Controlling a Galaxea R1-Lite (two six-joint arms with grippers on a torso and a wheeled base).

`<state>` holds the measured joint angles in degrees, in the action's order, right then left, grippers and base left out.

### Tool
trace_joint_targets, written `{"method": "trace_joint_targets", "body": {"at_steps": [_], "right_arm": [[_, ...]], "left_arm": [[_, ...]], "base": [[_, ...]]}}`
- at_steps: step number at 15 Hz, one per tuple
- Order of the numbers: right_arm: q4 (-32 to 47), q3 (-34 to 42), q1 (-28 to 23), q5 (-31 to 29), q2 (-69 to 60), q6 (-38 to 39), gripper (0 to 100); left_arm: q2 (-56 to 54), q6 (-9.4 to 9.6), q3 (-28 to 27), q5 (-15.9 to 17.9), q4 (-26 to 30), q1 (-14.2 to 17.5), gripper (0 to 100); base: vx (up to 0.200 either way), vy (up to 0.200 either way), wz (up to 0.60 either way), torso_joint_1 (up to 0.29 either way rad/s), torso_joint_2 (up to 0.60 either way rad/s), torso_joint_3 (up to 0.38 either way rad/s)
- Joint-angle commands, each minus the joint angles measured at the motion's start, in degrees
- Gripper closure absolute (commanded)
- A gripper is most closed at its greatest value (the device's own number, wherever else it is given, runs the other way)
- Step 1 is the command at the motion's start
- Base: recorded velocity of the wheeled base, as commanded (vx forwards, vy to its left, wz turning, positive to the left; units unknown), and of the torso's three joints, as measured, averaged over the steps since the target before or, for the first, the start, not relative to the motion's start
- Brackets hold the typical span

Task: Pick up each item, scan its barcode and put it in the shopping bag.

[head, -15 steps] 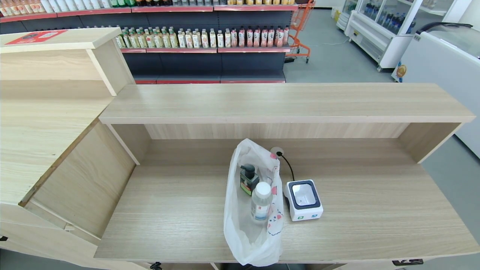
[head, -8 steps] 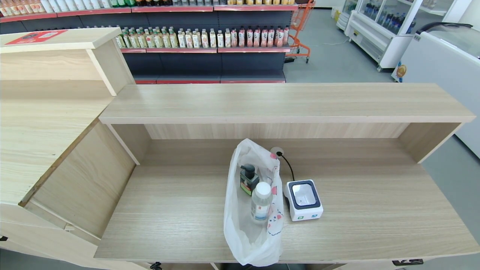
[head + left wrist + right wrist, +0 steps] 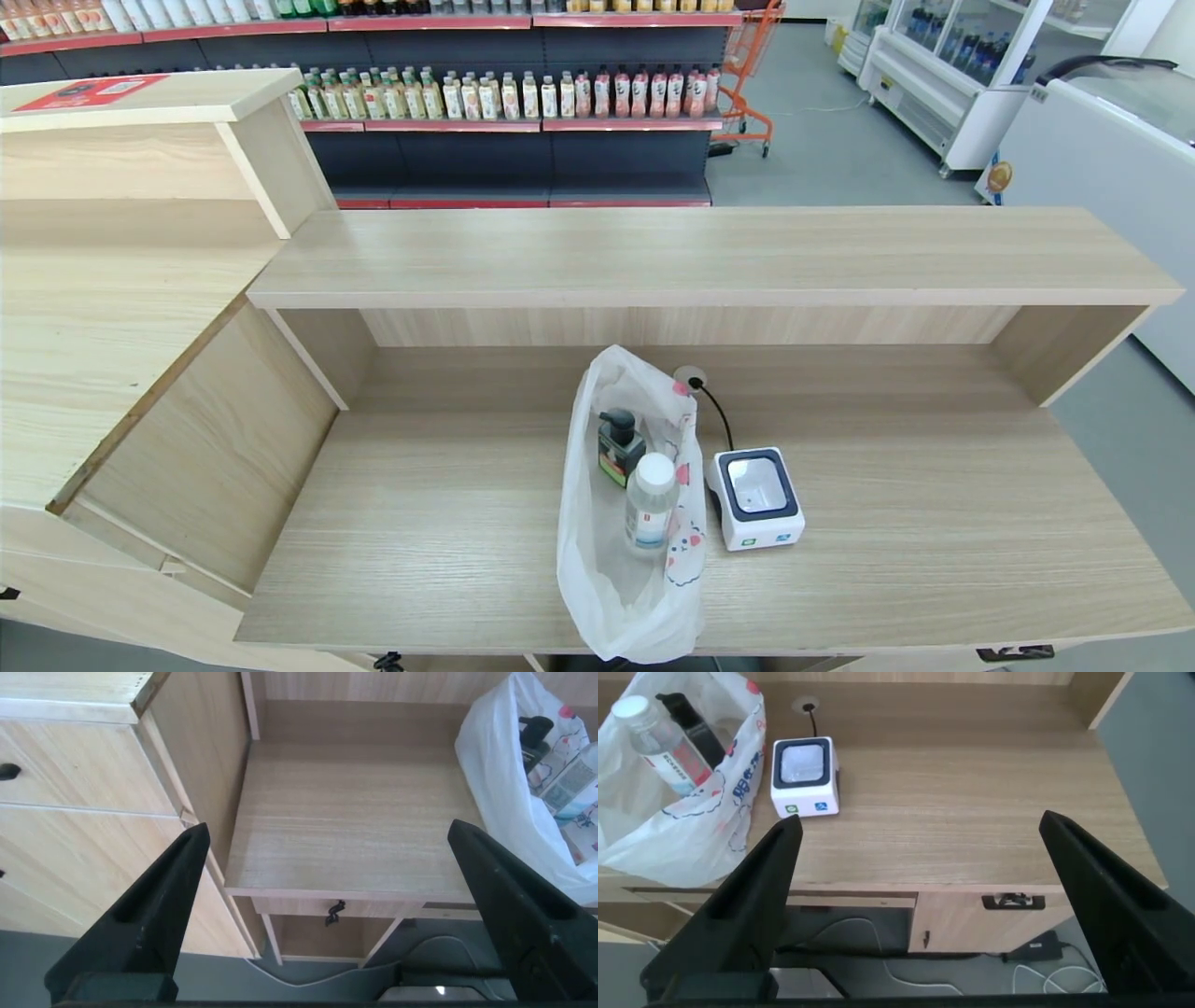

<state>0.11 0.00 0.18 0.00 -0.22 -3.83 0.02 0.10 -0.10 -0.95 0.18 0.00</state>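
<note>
Shopping bag (image 3: 583, 560) sits on the counter (image 3: 934, 523) beside the scanner (image 3: 754, 497), pump bottle (image 3: 618, 446) and clear bottle (image 3: 649, 501) inside; left gripper (image 3: 327, 919) and right gripper (image 3: 915, 910) gape empty; the limp bag may slump, spilling them

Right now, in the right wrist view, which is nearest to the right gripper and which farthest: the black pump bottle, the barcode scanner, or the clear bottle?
1. Barcode scanner, on the counter beside the shopping bag.
2. Clear bottle, at the front inside the bag.
3. Black pump bottle, behind it in the bag.
</note>
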Motion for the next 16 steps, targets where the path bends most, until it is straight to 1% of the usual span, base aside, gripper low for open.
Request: {"method": "trace_joint_targets", "body": {"at_steps": [1,8,16], "right_arm": [[0.07,0.00,-0.01,0.00,0.22,-0.04,0],[0.07,0.00,-0.01,0.00,0.22,-0.30,0],[0.07,0.00,-0.01,0.09,0.22,-0.39,0]], "left_arm": [[-0.02,-0.01,0.01,-0.02,-0.01,0.00,0],[-0.02,0.08,0.01,-0.02,-0.01,0.00,0],[-0.02,0.08,0.01,-0.02,-0.01,0.00,0]], "base": [[0.000,-0.200,0.00,0.002,0.00,0.002],[0.000,-0.200,0.00,0.004,0.00,0.000],[0.000,0.000,0.00,0.000,0.00,0.000]]}}
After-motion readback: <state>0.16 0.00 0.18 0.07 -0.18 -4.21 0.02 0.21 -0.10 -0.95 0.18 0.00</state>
